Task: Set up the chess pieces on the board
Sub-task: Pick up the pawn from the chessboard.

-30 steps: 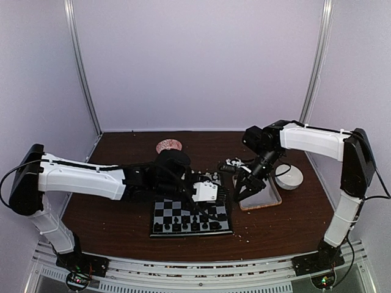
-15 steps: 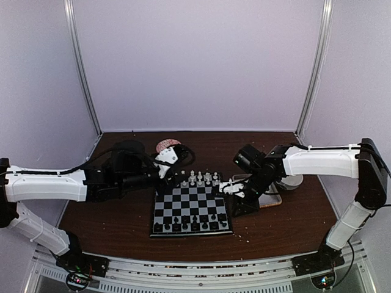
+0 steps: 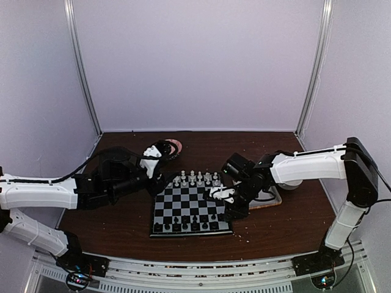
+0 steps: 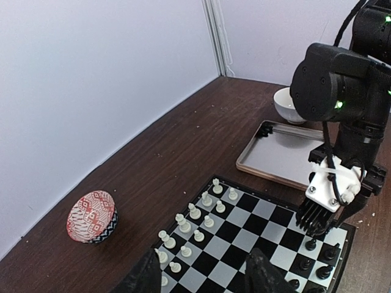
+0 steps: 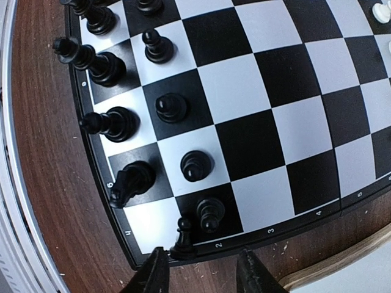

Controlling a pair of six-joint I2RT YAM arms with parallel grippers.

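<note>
Black pawn at board corner, just ahead of right tool; jaws parted, empty.

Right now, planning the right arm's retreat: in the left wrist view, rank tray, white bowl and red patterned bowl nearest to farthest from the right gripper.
1. Tray, beside the board, just past the right gripper.
2. White bowl, at the tray's far edge.
3. Red patterned bowl, across the board, opposite side.

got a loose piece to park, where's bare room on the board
The middle rows of the board are bare, between the far white pieces and the near black pieces. Those end rows are crowded; the right gripper hangs at the near right corner.
</note>
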